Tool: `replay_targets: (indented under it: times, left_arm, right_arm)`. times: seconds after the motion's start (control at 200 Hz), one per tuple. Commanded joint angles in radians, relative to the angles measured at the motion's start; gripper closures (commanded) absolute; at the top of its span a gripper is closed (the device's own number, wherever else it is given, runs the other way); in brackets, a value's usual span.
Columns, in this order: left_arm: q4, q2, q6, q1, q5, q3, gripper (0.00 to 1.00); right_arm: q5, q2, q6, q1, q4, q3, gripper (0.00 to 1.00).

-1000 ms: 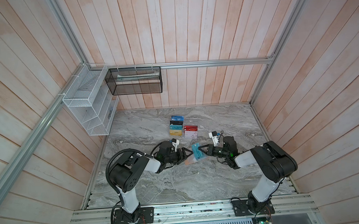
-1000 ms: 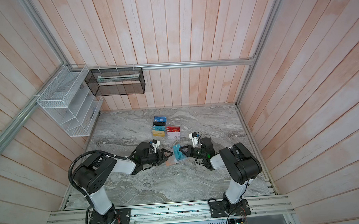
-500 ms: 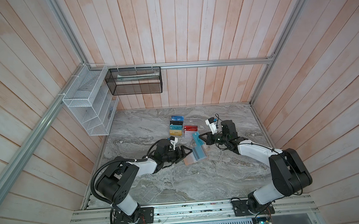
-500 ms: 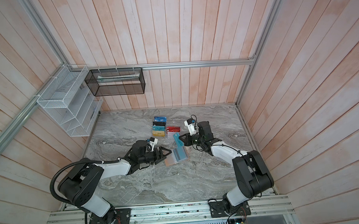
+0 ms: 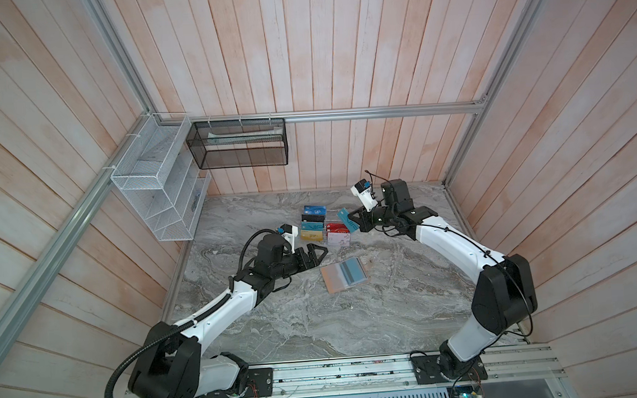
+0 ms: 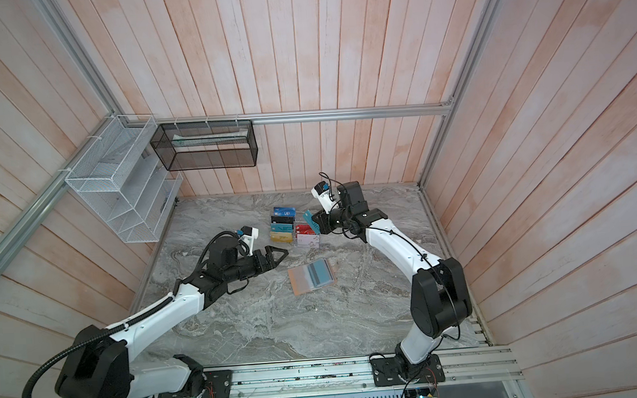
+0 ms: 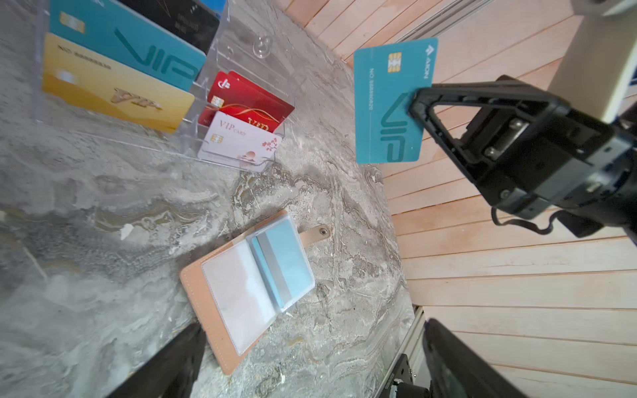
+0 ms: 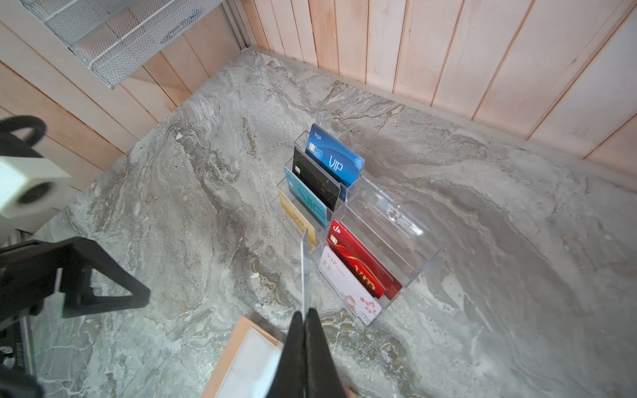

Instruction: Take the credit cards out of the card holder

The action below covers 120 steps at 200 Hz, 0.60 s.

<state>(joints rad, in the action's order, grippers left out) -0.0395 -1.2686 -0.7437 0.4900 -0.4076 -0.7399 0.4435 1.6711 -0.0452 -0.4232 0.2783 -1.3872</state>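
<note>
The tan-pink card holder [image 5: 334, 283] [image 6: 299, 283] lies open and flat on the marble table, its snap strap [image 7: 314, 235] out to one side. A blue-grey card with a grey stripe [image 5: 352, 273] [image 7: 287, 263] sits in one clear sleeve; the facing sleeve [image 7: 238, 293] looks empty. My right gripper [image 5: 352, 219] [image 6: 315, 222] [image 8: 305, 314] is shut on a teal VIP card [image 5: 347, 221] [image 7: 389, 103], held in the air beside the acrylic stand and seen edge-on [image 8: 304, 268] in the right wrist view. My left gripper [image 5: 322, 257] [image 6: 280, 257] [image 7: 313, 327] stands open and empty, just left of the holder.
A clear acrylic tiered stand [image 5: 333, 216] [image 8: 389, 220] at the back middle holds several cards: blue, black, teal, gold, red and white. A white wire rack [image 5: 159, 186] and a black mesh basket [image 5: 237, 144] hang on the walls. Wooden walls enclose the table.
My right gripper has carried the teal card up and back from the holder toward the acrylic stand. My left gripper has opened wide and drawn back left, leaving the holder flat on the table.
</note>
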Motion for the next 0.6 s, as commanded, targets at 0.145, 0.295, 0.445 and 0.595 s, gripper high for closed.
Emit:
replay_targets:
  times: [0.145, 0.295, 0.445, 0.595]
  left_arm:
    - [0.119, 0.087, 0.129, -0.011, 0.133, 0.017, 0.0]
    - [0.078, 0.144, 0.175, -0.011, 0.204, 0.07, 0.0]
    - [0.022, 0.172, 0.205, -0.011, 0.255, 0.134, 0.0]
    - [-0.047, 0.17, 0.216, -0.01, 0.261, 0.195, 0.0]
  right_arm:
    - [-0.034, 0.16, -0.208, -0.039, 0.218, -0.262, 1.0]
    - [-0.05, 0.267, -0.309, -0.076, 0.282, -0.387, 1.0]
    - [-0.092, 0.398, -0.389, -0.114, 0.36, -0.528, 1.0]
    - [-0.11, 0.536, -0.453, -0.148, 0.445, -0.71, 1.0]
